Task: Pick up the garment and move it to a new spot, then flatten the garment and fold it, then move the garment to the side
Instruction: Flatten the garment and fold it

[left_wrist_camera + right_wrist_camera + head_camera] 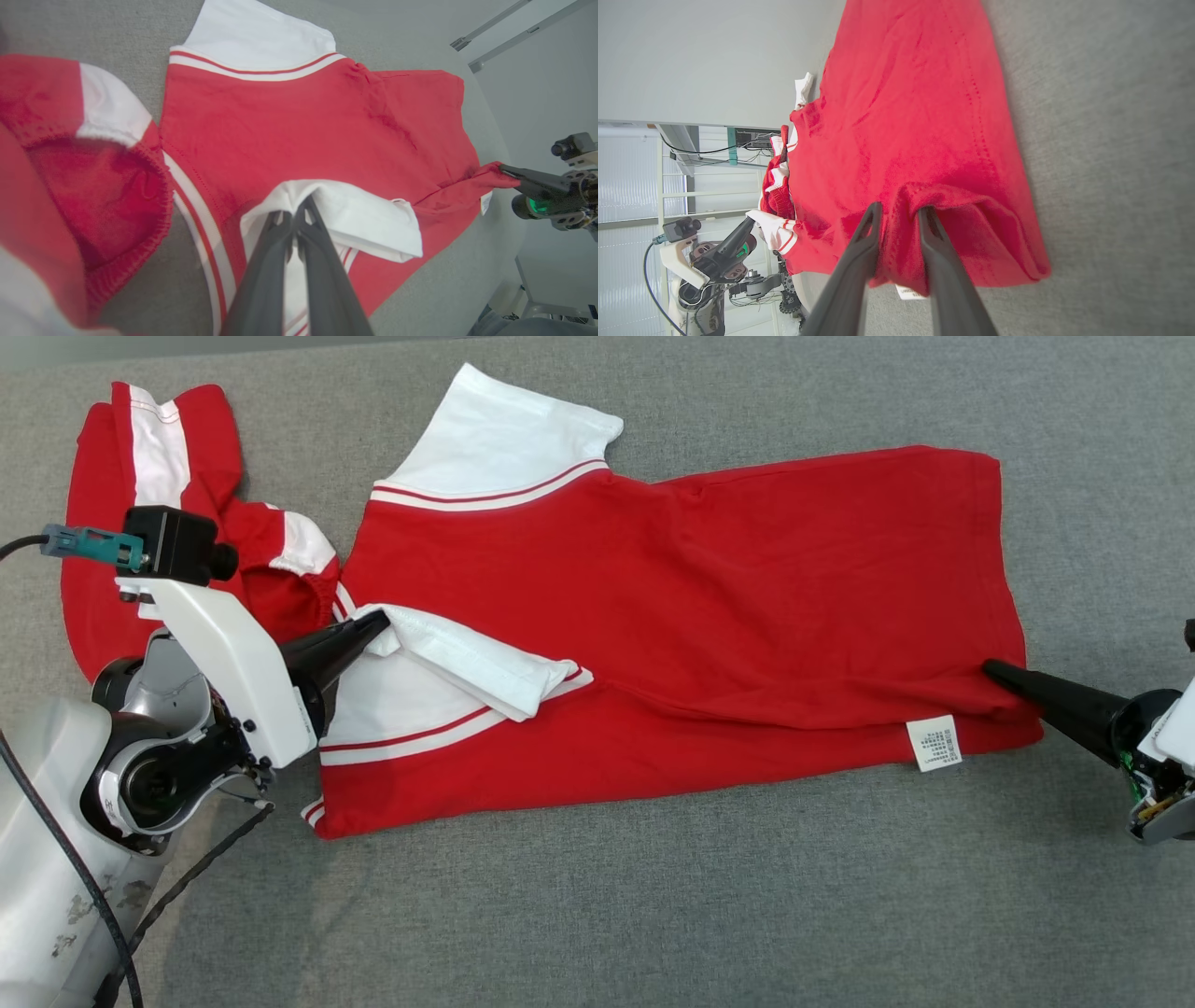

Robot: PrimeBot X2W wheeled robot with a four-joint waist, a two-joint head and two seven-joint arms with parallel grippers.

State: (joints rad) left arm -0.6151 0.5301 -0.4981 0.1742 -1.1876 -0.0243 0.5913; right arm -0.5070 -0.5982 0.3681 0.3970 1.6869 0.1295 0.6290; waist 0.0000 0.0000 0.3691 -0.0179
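Shirt [672, 607]: red, with white sleeves edged in red and white stripes. It lies flat across the middle of the table [653, 915], neck end left and hem right.

Label [934, 743]: white, sewn at the near right corner of the hem. It carries print too small to read.

Left gripper [381, 622]: fingers pinched together on the near sleeve [467, 658], which is folded back over the red body.

Right gripper [991, 668]: fingers clamped on a bunched fold of red cloth at the near right hem, just beside the label.

Other garment [168, 476]: red and white with a gathered elastic edge, crumpled at the far left. It touches the shirt's neck end.

Table: covered in grey woven cloth.

Room: in the right wrist view, a pale wall, window blinds and a white frame stand beyond the table.
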